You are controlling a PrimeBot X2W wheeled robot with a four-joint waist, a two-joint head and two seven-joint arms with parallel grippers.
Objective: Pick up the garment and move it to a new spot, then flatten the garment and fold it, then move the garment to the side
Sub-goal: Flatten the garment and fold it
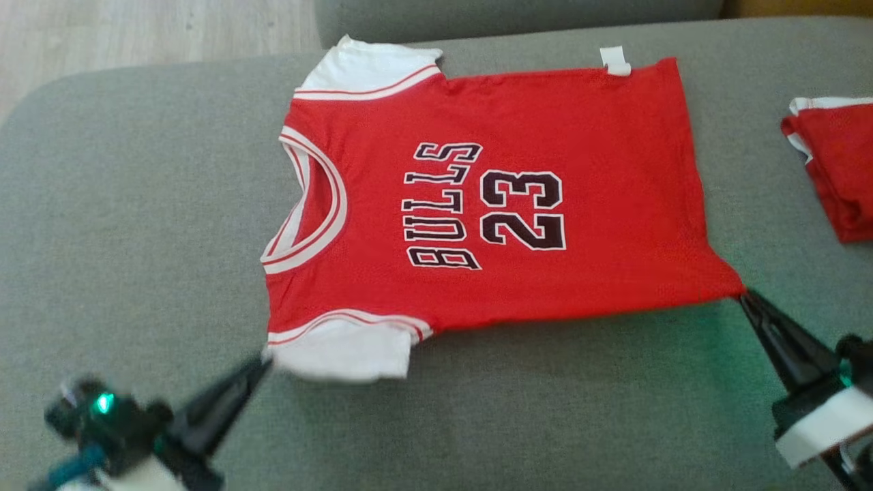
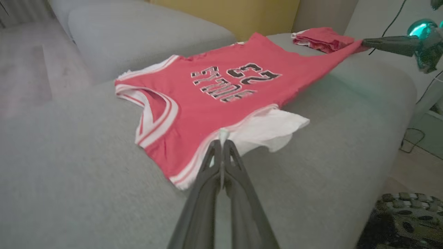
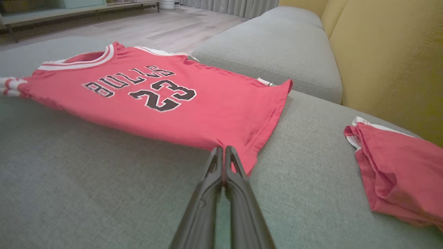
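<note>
You are looking down at a red jersey (image 1: 600, 136) lying spread, front up, on a grey sofa (image 1: 136, 273). Its collar (image 1: 310, 204) is pointing to your left and its hem to your right. The far edge is lying flat on the sofa, while the near edge is rising slightly off it, stretched between your two arms.

Your left jaws are clenching the near white sleeve (image 1: 341, 351) at its outer corner. The left wrist view is showing a small tuft of white cloth pinched at the tips. Your right jaws are clenching the near hem corner (image 1: 730, 286), where the red cloth is pulling to a point.

A second red garment (image 1: 839, 170), folded, is sitting well apart from the jersey at the right end of the sofa.

Judging from this, you are working through the flattening step. The jersey is lying nearly smooth, and tension along the near edge is taking out slack. The fold is not yet made, and the move to the side is not yet done.

The next move is calling for both arms acting together, lifting the two held corners evenly and carrying them over toward the far edge. A harder pull on one side would likely be skewing the cloth or dragging the whole jersey toward you. The loose white sleeve may be needing a tuck.
</note>
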